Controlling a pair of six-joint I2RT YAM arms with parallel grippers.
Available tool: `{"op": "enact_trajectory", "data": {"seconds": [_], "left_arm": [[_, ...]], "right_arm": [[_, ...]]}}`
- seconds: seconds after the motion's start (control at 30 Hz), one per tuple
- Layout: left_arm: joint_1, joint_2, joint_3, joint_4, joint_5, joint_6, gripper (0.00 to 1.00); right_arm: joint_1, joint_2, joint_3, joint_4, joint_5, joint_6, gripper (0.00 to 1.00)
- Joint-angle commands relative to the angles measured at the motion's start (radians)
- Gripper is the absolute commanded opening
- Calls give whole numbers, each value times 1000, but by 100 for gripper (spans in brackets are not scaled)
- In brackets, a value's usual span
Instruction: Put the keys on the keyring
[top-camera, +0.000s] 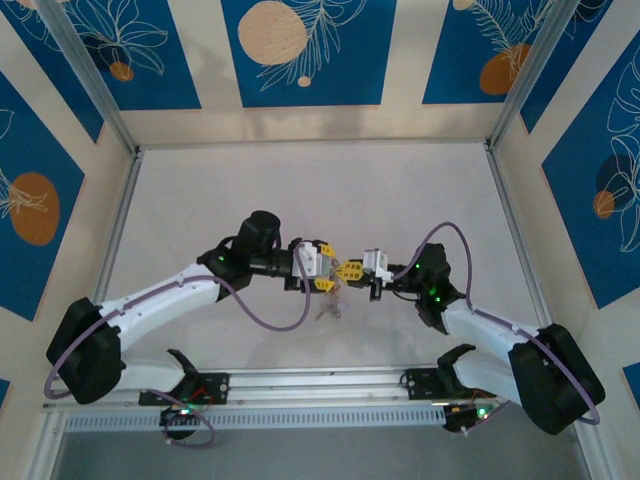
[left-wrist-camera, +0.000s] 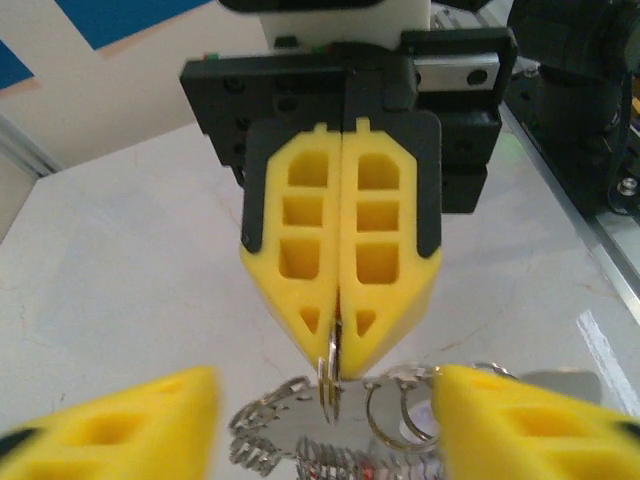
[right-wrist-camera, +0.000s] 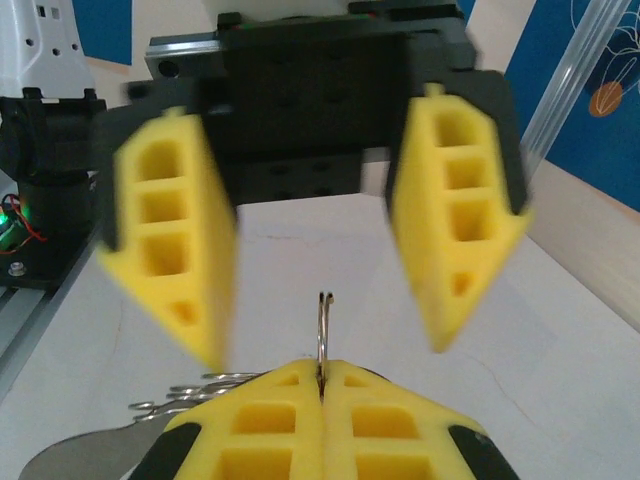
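White table (top-camera: 300, 190) | right gripper (right-wrist-camera: 322, 372) clamps keyring (right-wrist-camera: 323, 320) upright, edge-on | left gripper (right-wrist-camera: 330, 345) jaws spread wide.

pale table (top-camera: 250, 190) (faintly marbled); keys (top-camera: 326, 312) well above it

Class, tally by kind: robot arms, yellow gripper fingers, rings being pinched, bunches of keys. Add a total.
Robot arms: 2 (left arm, right arm)
Yellow fingers: 4
Pinched keyring: 1
Bunch of keys: 1
Total: 8
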Motion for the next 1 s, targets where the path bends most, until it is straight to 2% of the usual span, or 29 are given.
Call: {"op": "enact_trajectory", "data": {"seconds": [0.0,0.1,0.23,0.3,0.43,0.6,0.73,0.83,0.97], "left_arm": [[1,-61,38,-115,-28,59,100],[3,-103,55,-203,-69,85,100],[4,-151,40,-217,-121,40,100],[3,-170,39,-243,-105,23,100],[3,-198,23,-292,-42,30,100],[3,-226,-9,-300,-59,70,99],[4,-235,-4,-302,-43,89,92],[4,-254,-3,-284,-36,86,99],[3,-279,6,-278,-80,70,100]], "right_arm": [[23,-53,13,-91,58,-92,0],[62,-69,24,-169,129,-192,0],[119,-67,37,-222,236,-315,0],[135,-66,30,-209,261,-359,0],[162,-60,11,-146,283,-431,0],[175,-44,-44,-3,260,-501,0],[179,-49,-55,-3,232,-559,0],[184,-50,-65,12,243,-569,0],[182,-62,-63,-1,261,-550,0]]}}
